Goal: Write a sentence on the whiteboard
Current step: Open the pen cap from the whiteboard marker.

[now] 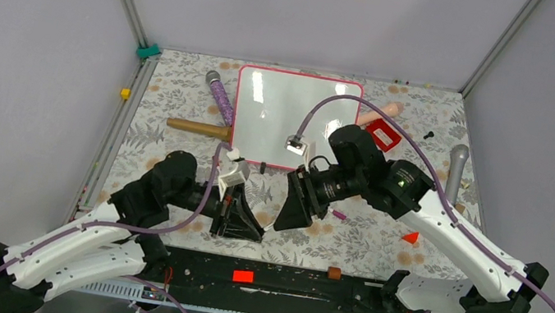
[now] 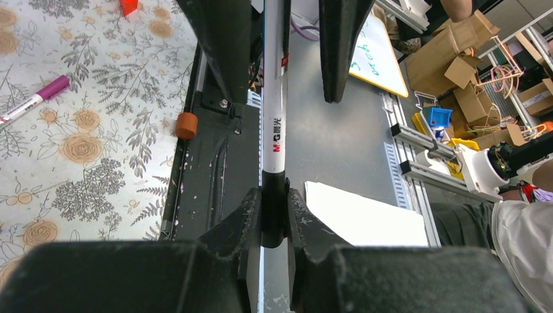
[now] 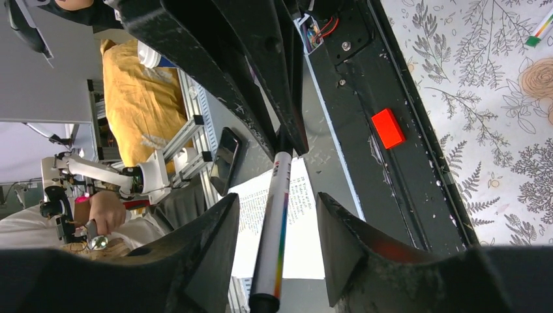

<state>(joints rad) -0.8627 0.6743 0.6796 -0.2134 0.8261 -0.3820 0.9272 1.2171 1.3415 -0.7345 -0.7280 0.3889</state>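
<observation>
left gripper (image 2: 274, 215) jaws clamped on white marker (image 2: 274, 98) | marker's other end between right gripper (image 2: 283, 91) jaws, gap each side | purple pen (image 2: 32, 99) lying on floral counter (image 2: 98, 182) | orange block (image 2: 186, 125) on black rail (image 2: 209, 182)

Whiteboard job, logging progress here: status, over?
Left pincer shut on marker; right pincer open around its other end. Whiteboard blank, nothing written. Right arm's cable arcs over board.
</observation>
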